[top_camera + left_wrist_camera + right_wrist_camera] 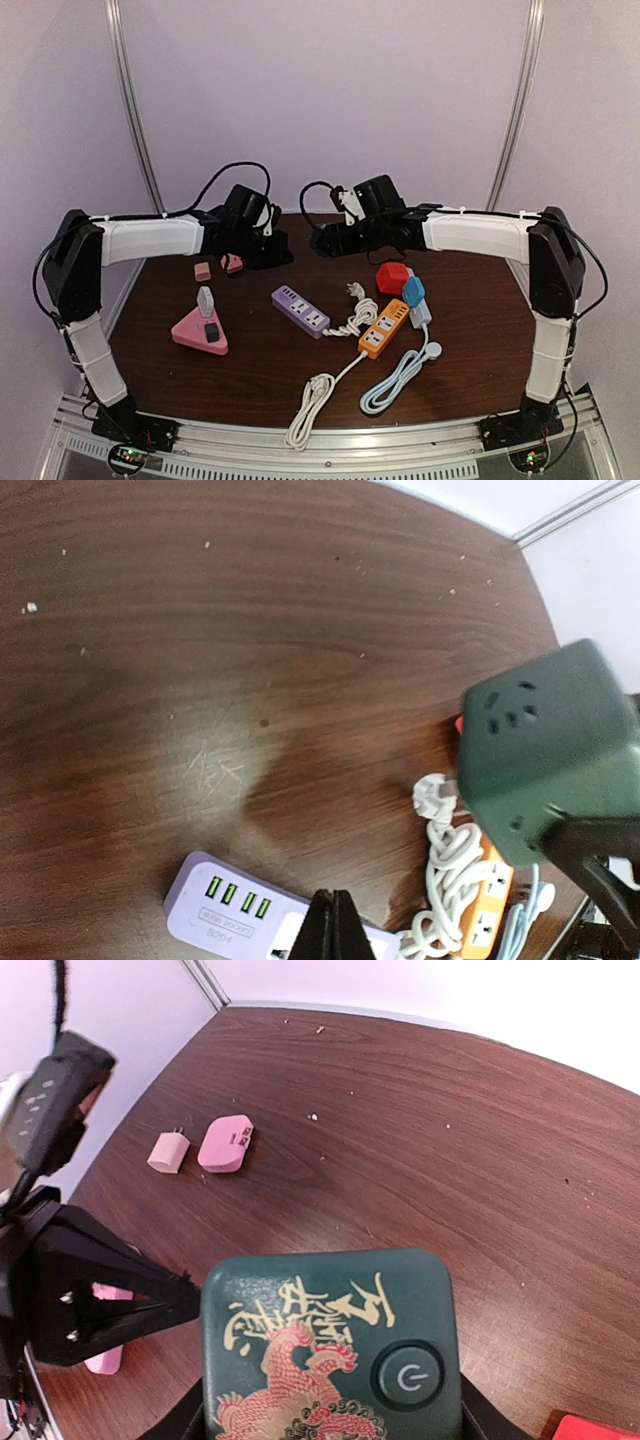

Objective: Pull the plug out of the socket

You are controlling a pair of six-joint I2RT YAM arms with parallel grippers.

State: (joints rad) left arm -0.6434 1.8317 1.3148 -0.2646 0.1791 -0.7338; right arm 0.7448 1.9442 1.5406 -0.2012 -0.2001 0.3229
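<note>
A dark green cube socket (330,1350) with a red and gold dragon and a power button sits between the jaws of my right gripper (330,1422), held above the table's far middle. In the left wrist view its holed face (520,715) has no plug in it. My left gripper (331,905) is shut and empty, its tips pointing at the cube from a short way to the left (185,1288). Two small pink plug adapters (167,1152) (226,1144) lie on the table behind it. Which plug the task means I cannot tell.
A purple power strip (300,310) with a coiled white cord and plug (435,798) lies mid-table. An orange strip, a light blue strip with a blue plug (413,291) and a red cube (391,277) are to the right. A pink triangular socket (200,330) with adapters is at the left.
</note>
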